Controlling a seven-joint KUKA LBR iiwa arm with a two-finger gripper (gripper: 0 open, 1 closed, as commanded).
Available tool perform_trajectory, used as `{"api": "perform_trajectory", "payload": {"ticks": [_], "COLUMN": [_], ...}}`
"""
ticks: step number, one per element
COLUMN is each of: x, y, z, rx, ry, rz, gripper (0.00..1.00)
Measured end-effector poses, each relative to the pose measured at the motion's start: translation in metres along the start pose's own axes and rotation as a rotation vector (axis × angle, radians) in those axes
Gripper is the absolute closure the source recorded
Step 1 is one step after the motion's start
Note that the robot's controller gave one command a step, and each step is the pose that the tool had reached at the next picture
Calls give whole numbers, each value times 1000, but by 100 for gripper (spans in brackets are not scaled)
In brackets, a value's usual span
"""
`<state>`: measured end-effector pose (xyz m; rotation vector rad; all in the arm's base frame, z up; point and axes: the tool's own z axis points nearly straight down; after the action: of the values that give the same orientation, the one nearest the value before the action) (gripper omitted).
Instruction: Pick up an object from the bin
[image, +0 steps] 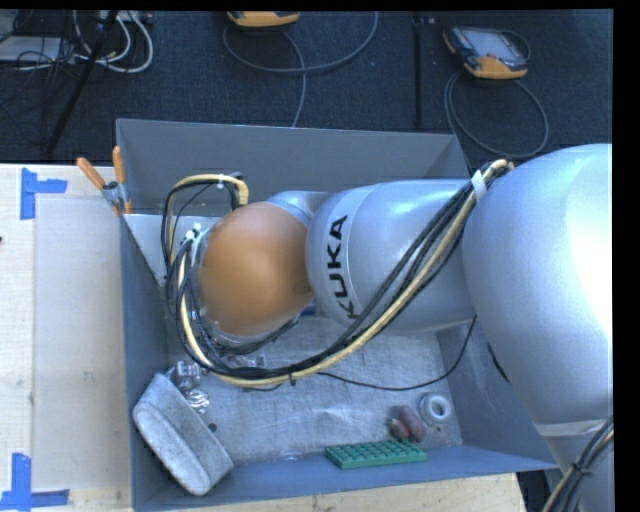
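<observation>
Bin (290, 152), left to right: a grey oblong pad (180, 447) lies at an angle in the near-left corner, fuzzy surface, rounded ends. Just above its upper end sits a small shiny clear bit (190, 385), too small to identify. The orange wrist cover (255, 268) hangs over the left-middle of the bin floor, cables (184, 300) looped round it, with the silver arm (400, 255) running off to the right. The gripper is hidden under that cover, so open or closed cannot be told, nor whether it has anything. The nearest candidate is the grey pad: it probably is light, a bit soft and not slippery, and the best hold would be across its narrow width near the middle, since the long axis looks too wide. Right of centre, a green studded plate (375, 455) lies flat near the front wall. It looks stiff, light and thin, so pinch its long edges; scraping the floor is a risk. Further right are a brownish lump (406, 425) and a small white ring (437, 408), close together. Both are tiny, and the ring is likely hard and prone to slip.
</observation>
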<state>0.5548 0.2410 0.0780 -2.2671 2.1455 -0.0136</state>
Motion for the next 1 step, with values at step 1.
{"api": "perform_trajectory", "payload": {"ticks": [1], "x": [-2], "y": [3], "z": [2], "rx": [-2], "ry": [3], "rz": [-93], "gripper": [0]}}
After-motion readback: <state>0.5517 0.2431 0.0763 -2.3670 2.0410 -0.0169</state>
